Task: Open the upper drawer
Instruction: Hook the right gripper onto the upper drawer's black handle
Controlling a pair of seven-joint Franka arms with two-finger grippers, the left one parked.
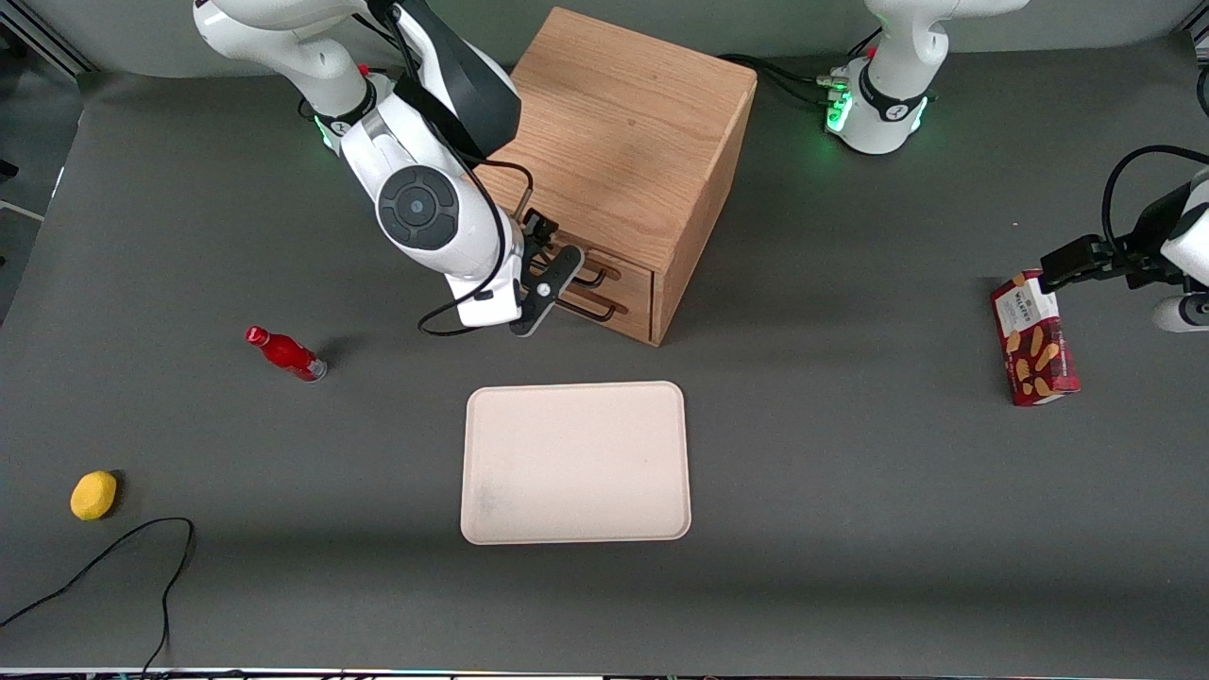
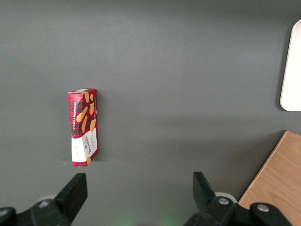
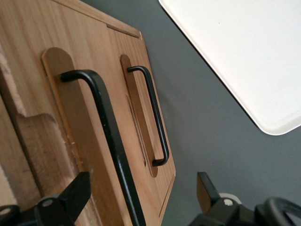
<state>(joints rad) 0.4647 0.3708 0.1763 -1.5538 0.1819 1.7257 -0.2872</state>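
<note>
- Front view: boxy light-oak wooden cabinet point(image 1: 623, 161) stands on the dark grey table point(image 1: 850, 491) at about 12 o'clock from the cream rectangular plastic tray point(image 1: 575, 463).
- The upper drawer point(image 1: 614, 269), light oak with a wide black wire handle point(image 1: 593, 277), sits flush in the cabinet front, directly above the lower twin drawer point(image 1: 609, 310); both closed.
- The right arm's black two-finger gripper point(image 1: 553, 283) hangs in front of the drawer fronts, at the upper handle's end.
- Small red bottle point(image 1: 285, 353) lies at 9 o'clock from the tray; round yellow lemon-like fruit point(image 1: 93, 495) at roughly 9 o'clock, near a loose black cable point(image 1: 142, 567).
- Red tartan biscuit box point(image 1: 1034, 338) lies toward the parked arm's end of the table.
- Right wrist view: gripper point(image 3: 141, 197) fingers spread wide, one pad point(image 3: 70, 195) against the drawer wood, the other off the cabinet; the upper handle point(image 3: 110, 141) runs between them, nothing pinched. Lower drawer's handle point(image 3: 155, 113) and tray corner point(image 3: 244, 61) also visible.
- Left wrist view: biscuit box point(image 2: 83, 127) on bare table; tray edge point(image 2: 292, 66) and cabinet corner point(image 2: 277, 179) at frame margin.
</note>
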